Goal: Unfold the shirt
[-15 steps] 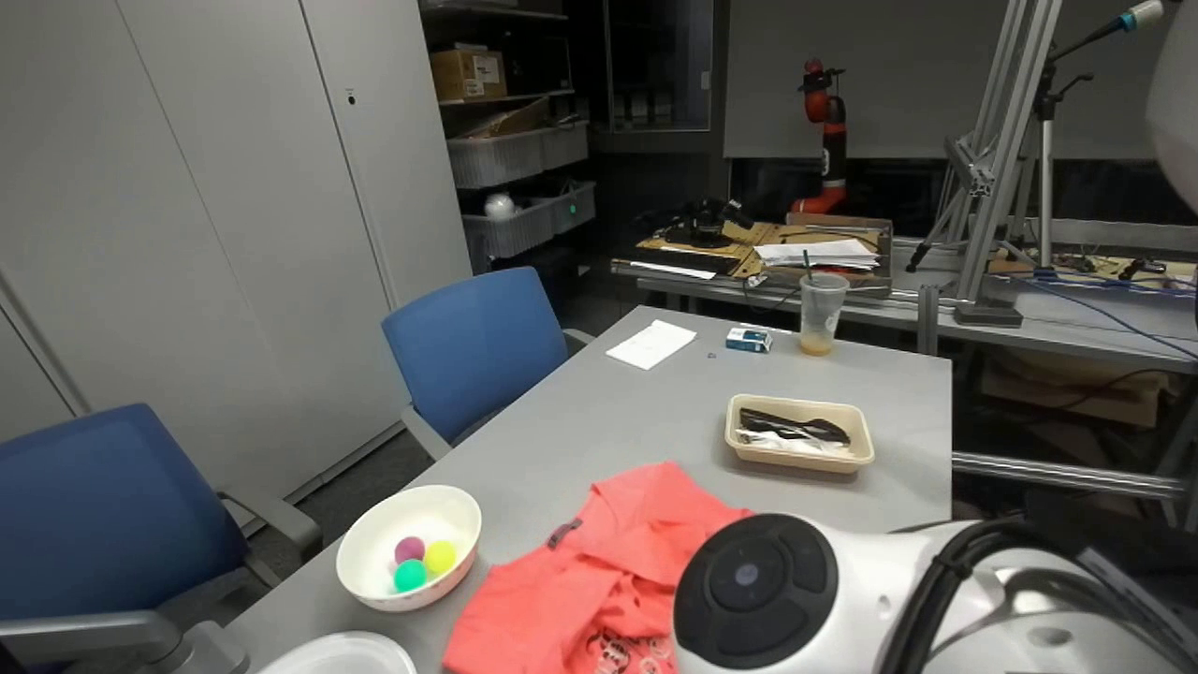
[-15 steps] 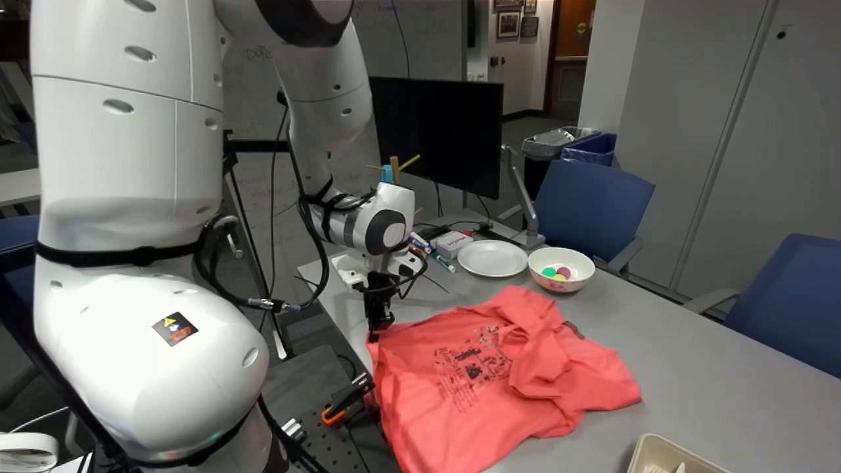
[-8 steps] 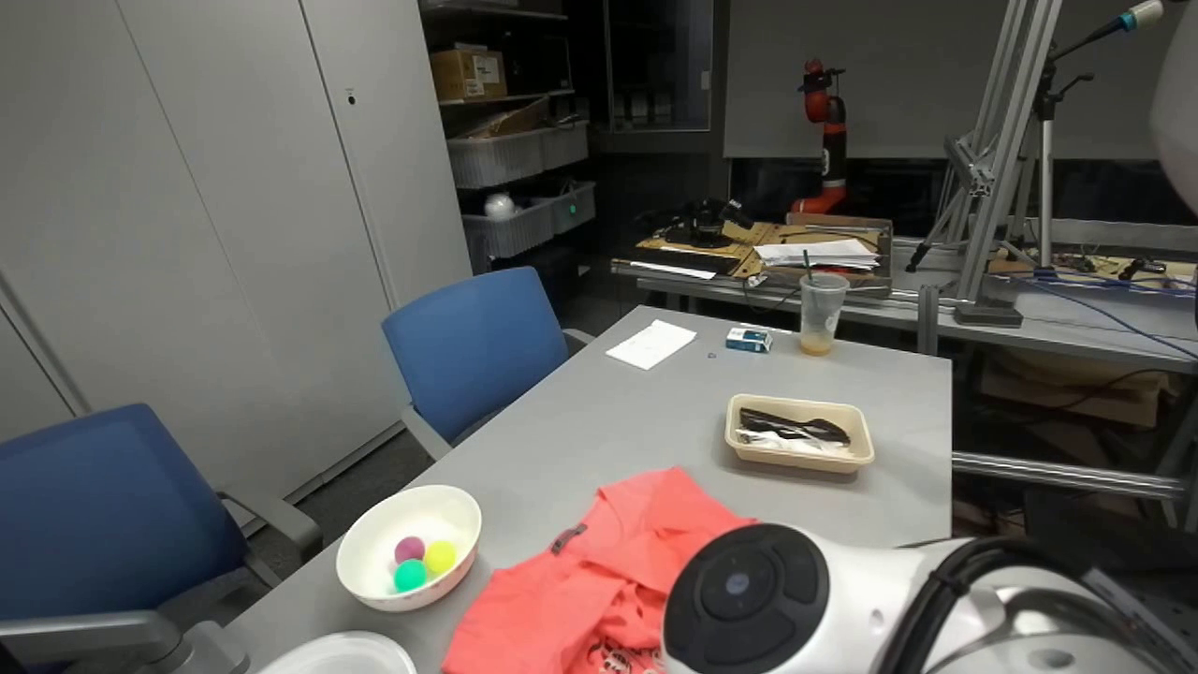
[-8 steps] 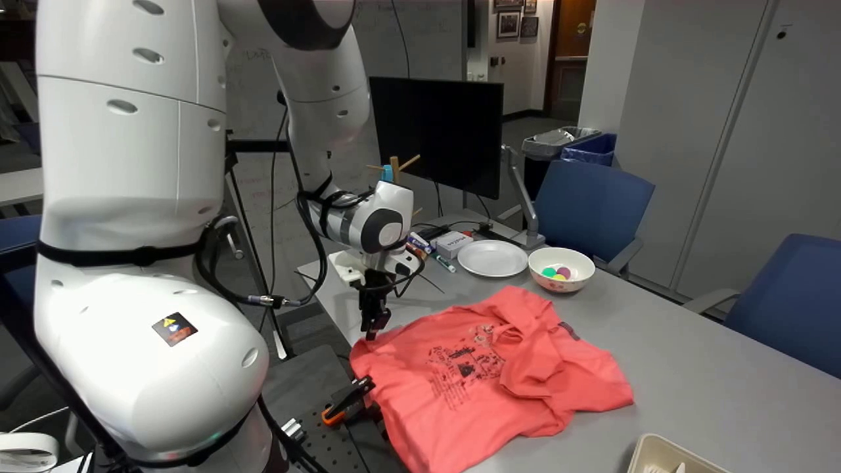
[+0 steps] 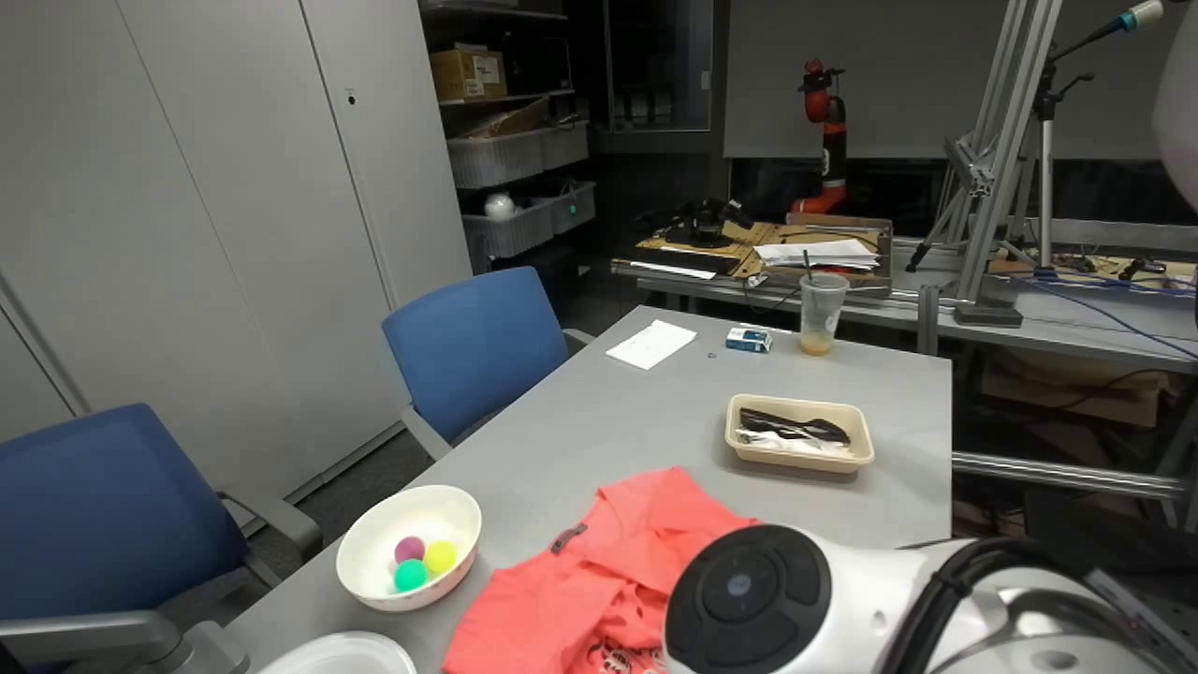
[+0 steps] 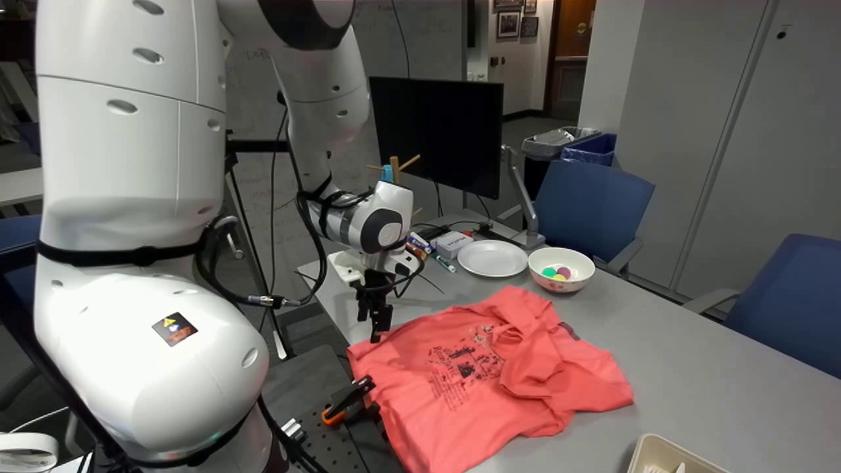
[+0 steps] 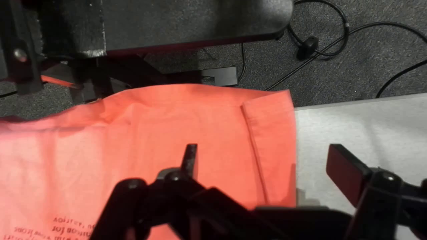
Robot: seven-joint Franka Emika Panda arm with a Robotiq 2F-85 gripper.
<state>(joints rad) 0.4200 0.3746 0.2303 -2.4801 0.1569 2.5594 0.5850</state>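
Spread over the near part of the table, the coral-red shirt [image 6: 453, 407] lies with its dark print facing up. Its collar and sleeve end, with a dark label, is bunched in loose folds, seen in both exterior views. The edge by the robot reaches past the table edge. My gripper [image 6: 369, 328] points down at the corner of that edge. In the wrist view, the gripper [image 7: 263, 150] stands wide open, nothing between its fingers; the left one is over the shirt [image 7: 206, 123], the right one over bare table. The robot's wrist covers part of the shirt [image 5: 552, 599] in an exterior view.
A white bowl [image 6: 571, 258] with coloured balls and a white plate [image 6: 493, 258] stand beyond the shirt. A beige tray [image 5: 777, 459] with black utensils sits at its other side. A black and orange clamp [image 6: 347, 401] is close to the shirt's overhanging edge.
My gripper was shut on the shirt's corner and has opened, letting it go. The shirt has slid slightly toward the robot, and its corner now lies lower at the table edge.
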